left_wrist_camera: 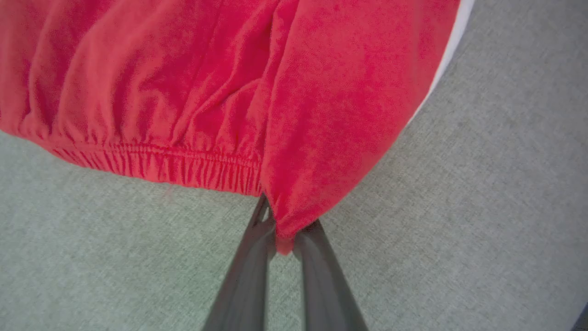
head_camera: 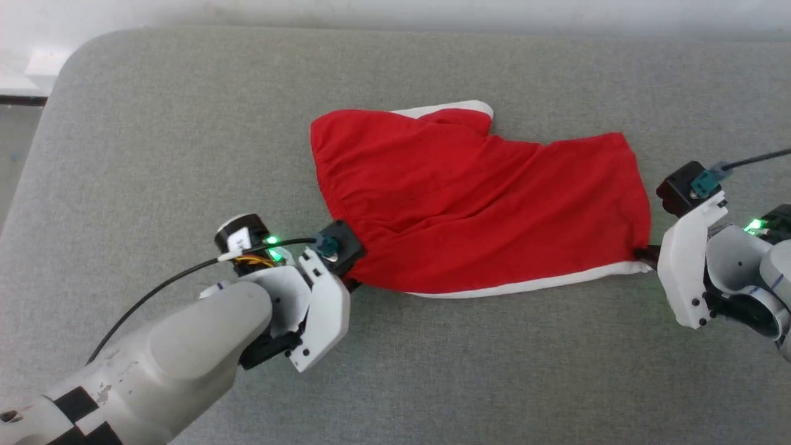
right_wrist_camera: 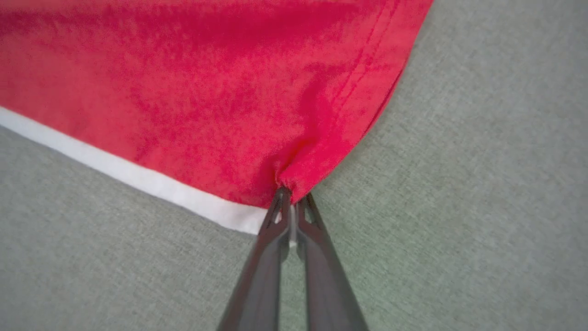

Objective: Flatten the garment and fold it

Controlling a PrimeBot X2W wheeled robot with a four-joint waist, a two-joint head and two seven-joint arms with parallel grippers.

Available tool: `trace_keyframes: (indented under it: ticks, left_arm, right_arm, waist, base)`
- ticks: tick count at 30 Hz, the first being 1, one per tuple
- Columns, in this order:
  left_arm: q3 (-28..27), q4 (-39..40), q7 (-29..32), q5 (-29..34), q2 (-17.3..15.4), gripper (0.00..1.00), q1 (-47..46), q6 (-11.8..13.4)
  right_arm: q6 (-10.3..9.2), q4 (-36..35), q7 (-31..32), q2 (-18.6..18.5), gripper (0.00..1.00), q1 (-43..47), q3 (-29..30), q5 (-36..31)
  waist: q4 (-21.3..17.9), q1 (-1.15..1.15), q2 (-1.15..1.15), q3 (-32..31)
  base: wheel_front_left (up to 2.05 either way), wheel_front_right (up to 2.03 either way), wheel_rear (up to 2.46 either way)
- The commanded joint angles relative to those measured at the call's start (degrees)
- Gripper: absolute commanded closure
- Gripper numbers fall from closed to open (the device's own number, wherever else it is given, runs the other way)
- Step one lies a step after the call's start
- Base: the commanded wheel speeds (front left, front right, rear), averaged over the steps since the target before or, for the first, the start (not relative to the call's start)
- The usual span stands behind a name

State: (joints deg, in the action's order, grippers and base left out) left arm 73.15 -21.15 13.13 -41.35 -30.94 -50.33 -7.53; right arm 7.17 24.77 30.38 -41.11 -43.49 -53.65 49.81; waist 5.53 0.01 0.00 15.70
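Left fingers (left_wrist_camera: 248, 276) and right fingers (right_wrist_camera: 262, 276) — each tight on one near corner of the garment (head_camera: 469, 204) between.

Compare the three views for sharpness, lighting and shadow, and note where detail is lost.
Head view: soft, even light, garment crisp with faint shadow, background above the grey surface washed out white; left wrist view: saturated red, left gripper blurred near the lens; right wrist view: cloth softly smeared, right gripper sharper at its tips than at the bottom edge.

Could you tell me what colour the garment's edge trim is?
White trim on the red garment; clearest in the right wrist view.
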Motion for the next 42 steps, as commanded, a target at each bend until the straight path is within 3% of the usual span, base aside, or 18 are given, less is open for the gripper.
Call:
trace_keyframes:
  ticks: [1,5,10,18,28,42]
  left_arm:
    - [-0.79,-0.97,-2.35,-0.15,-0.26,1.0,1.0,0.15]
    - [-1.8,-1.12,-5.55,0.39,-0.78,1.0,0.9,0.92]
    - [-4.8,0.75,-10.69,1.78,-2.29,1.0,-1.14,3.85]
    - [-11.24,2.91,-13.46,1.84,-3.58,1.0,-10.45,5.81]
    - [-17.52,-2.48,-10.93,1.99,0.24,1.0,-29.12,5.19]
    - [-22.05,-15.87,-18.83,6.26,6.28,1.0,-48.41,6.42]
  right_arm:
    - [0.32,-0.94,-4.78,0.49,1.0,1.33,0.34,1.71]
    - [0.32,-3.87,-11.45,-0.77,1.0,1.02,1.02,1.84]
    - [0.32,-7.37,-21.04,-1.9,1.0,0.67,5.13,3.36]
    - [0.32,-7.7,-28.47,1.07,1.0,-5.14,14.91,2.86]
    - [0.32,2.4,-31.47,9.89,1.0,-22.47,25.67,-9.07]
    - [0.32,12.84,-33.94,14.14,1.0,-47.45,30.79,-22.37]
  waist:
    - [-1.25,-0.01,0.0,-2.33]
    - [-1.76,-0.01,0.0,-4.39]
    - [-2.63,-0.01,0.0,-7.63]
    - [-3.85,-0.01,0.0,-8.54]
    - [-5.37,-0.01,0.0,0.11]
    - [-6.62,-0.01,0.0,13.6]
  base:
    - [0.0,0.0,0.0]
    - [0.0,0.0,0.0]
    - [0.0,0.0,0.0]
    - [0.0,0.0,0.0]
    - [0.0,0.0,0.0]
    - [0.0,0.0,0.0]
